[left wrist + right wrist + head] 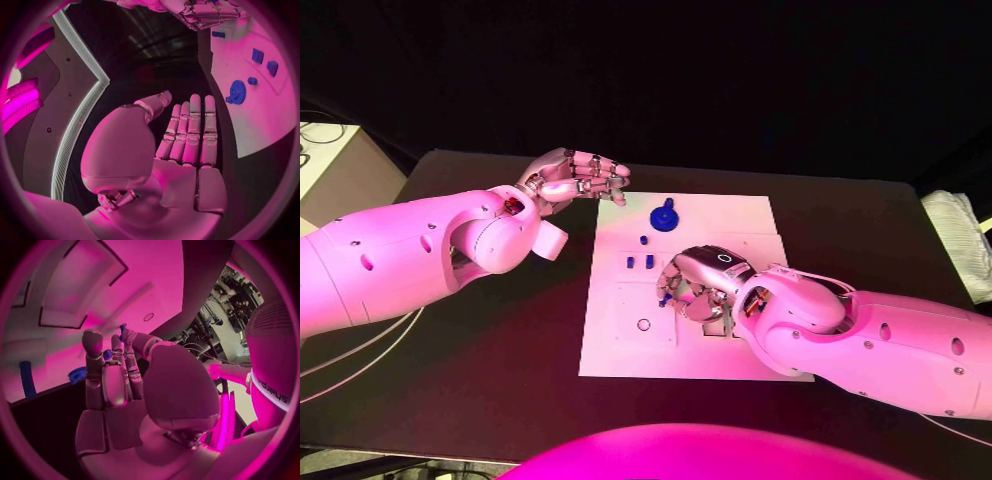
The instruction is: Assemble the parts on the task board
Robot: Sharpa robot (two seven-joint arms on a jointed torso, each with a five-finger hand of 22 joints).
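We see the right robot hand (700,285) over the middle of the flat white task board (733,215), pinching a small blue part (123,328) at its fingertips; the left robot hand (574,177) hovers off the board's far left corner, fingers straight and together, holding nothing; the pinch looks slight, so we judge the part could slip or tilt at seating; we read no clear writing on the board.

1 task board (733,225), 2 robot hands, 1 large blue part (665,216), several small blue parts.
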